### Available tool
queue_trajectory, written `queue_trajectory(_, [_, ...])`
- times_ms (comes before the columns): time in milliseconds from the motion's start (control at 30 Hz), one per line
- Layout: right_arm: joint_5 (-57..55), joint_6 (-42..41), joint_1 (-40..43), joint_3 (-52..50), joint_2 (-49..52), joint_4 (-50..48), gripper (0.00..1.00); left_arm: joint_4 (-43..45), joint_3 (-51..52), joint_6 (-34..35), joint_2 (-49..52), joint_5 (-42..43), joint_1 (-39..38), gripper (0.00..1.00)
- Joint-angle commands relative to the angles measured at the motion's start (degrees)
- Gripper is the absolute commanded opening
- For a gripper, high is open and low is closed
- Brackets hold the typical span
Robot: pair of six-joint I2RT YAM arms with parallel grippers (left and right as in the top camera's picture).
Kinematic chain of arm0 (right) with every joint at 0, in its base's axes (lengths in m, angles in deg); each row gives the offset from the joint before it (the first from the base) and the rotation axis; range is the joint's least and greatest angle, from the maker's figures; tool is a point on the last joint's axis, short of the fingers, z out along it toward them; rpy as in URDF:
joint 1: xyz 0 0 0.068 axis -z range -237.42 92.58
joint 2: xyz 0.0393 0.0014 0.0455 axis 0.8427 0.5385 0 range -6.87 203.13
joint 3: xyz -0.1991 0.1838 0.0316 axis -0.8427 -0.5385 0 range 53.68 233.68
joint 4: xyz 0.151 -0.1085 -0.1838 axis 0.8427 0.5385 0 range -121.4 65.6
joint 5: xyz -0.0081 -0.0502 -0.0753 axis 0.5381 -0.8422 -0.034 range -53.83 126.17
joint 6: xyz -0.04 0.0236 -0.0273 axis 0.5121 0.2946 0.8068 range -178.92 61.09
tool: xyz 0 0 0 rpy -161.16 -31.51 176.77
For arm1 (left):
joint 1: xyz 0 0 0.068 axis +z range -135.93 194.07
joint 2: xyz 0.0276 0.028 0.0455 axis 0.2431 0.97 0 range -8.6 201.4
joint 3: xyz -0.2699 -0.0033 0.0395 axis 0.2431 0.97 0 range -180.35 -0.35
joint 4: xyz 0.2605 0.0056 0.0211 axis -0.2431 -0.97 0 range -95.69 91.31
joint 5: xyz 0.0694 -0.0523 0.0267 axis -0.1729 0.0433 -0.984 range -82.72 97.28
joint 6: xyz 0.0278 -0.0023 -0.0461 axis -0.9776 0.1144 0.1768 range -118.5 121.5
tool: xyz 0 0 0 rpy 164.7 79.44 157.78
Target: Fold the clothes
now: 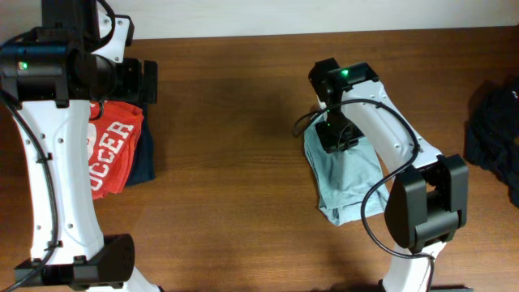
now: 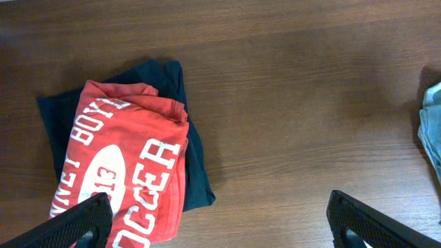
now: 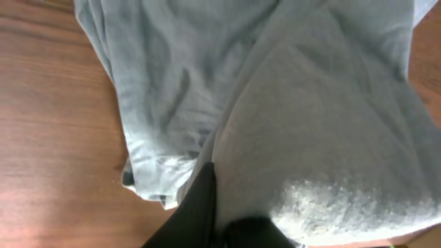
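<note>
I read left jaws wide beside the red shirt [image 2: 124, 158] — right jaws shut, pinching the grey-blue t-shirt [image 1: 345, 185].

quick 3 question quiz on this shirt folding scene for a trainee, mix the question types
1. Fill the gap: the red t-shirt lies below the ___ arm.
2. Pick one: the right gripper is shut on A) the red t-shirt, B) the pale grey-blue t-shirt, C) nothing.
3. True or false: the left gripper is open and holds nothing.

Key: 1 left; 2 B; 3 true.
</note>
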State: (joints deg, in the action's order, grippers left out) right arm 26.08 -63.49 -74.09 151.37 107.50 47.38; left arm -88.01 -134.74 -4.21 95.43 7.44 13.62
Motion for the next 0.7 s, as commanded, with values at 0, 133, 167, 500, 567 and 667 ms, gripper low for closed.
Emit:
queue_trajectory(0, [-1.31,-0.90,0.66,-0.02,-0.63,-0.39,0.04,0.33,-0.66,0.55,-1.42,0.04,0.24,0.99])
queue_trajectory(133, [0.11,-0.81,0.81,-0.02,-0.63,-0.63,0.09,0.39,-0.66,0.55,-1.42,0.02,0.24,0.99])
queue_trajectory(167, [1.03,-0.81,0.57,-0.02,-0.63,-0.63,0.15,0.44,-0.66,0.55,-1.42,0.02,0.24,0.99])
queue_trajectory(500, [5.35,0.44,-4.37,0.46,-0.66,-3.15,0.37,0.48,-0.66,0.55,-1.42,0.04,0.24,0.99])
queue_trajectory(567, [5.31,-0.24,-3.89,0.98,-0.70,-2.86,0.37,0.50,-0.66,0.55,-1.42,0.02,0.24,0.99])
queue_trajectory(667, [5.35,-1.14,-2.05,2.03,-1.31,-1.79,0.37,0.55,-0.66,0.55,-1.42,0.02,0.24,0.99])
